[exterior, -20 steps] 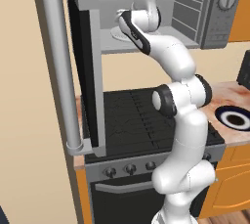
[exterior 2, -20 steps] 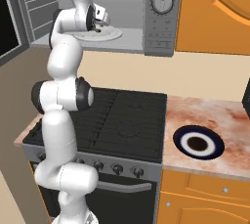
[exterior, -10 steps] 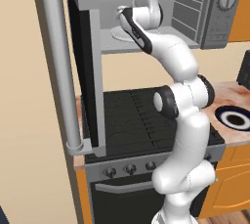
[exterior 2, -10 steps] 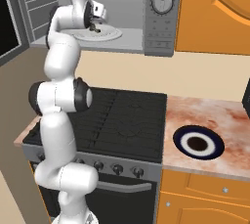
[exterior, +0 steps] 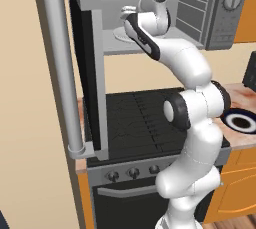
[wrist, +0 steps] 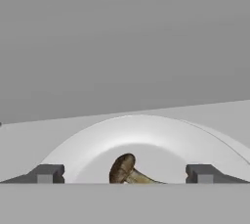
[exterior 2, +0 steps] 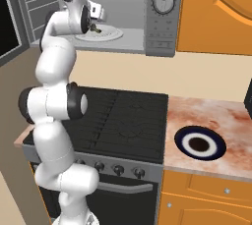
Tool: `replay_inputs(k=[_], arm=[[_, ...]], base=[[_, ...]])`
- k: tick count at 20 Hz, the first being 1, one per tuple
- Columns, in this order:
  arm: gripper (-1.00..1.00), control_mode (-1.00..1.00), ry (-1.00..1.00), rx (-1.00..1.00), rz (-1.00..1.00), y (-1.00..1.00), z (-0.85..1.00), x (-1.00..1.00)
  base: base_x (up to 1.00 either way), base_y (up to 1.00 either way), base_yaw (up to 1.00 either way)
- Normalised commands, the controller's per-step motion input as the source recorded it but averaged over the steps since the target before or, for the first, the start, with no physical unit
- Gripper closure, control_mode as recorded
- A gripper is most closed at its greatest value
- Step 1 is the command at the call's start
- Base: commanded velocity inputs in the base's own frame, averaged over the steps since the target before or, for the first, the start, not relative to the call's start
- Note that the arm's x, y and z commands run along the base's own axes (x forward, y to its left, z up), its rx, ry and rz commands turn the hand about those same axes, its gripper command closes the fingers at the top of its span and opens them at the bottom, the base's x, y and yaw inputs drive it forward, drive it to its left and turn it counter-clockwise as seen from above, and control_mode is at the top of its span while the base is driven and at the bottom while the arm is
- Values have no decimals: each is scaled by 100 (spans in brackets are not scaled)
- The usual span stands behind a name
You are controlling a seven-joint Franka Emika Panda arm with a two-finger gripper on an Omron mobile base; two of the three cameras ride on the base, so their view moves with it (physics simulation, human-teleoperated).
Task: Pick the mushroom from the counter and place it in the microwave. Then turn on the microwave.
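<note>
Brown, my one mushroom [wrist: 126, 169] lies on one plate [wrist: 88, 145] in the microwave [exterior 2: 162, 22], arm raised, gripper [wrist: 124, 173] spread wide, empty.

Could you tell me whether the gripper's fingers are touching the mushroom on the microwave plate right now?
Apart. In the hand view the mushroom lies on the white plate, with clear gaps to both fingertips of the open gripper.
</note>
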Motion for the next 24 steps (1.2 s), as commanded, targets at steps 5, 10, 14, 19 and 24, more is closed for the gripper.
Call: replay_inputs(k=[5, 10, 14, 19, 24], arm=[[-100, -100, -16, -1, 0, -6, 8, -61], [-100, -100, -11, -3, 0, -5, 75, -87], [-100, -100, -1, -5, 0, -10, 49, -100], [-100, -100, 1, -6, -3, -2, 6, -100], [100, -100, 6, -5, -4, 0, 0, -100]], base=[[0, 0, 0], [0, 0, 0], [0, 0, 0], [0, 0, 0], [0, 0, 0]])
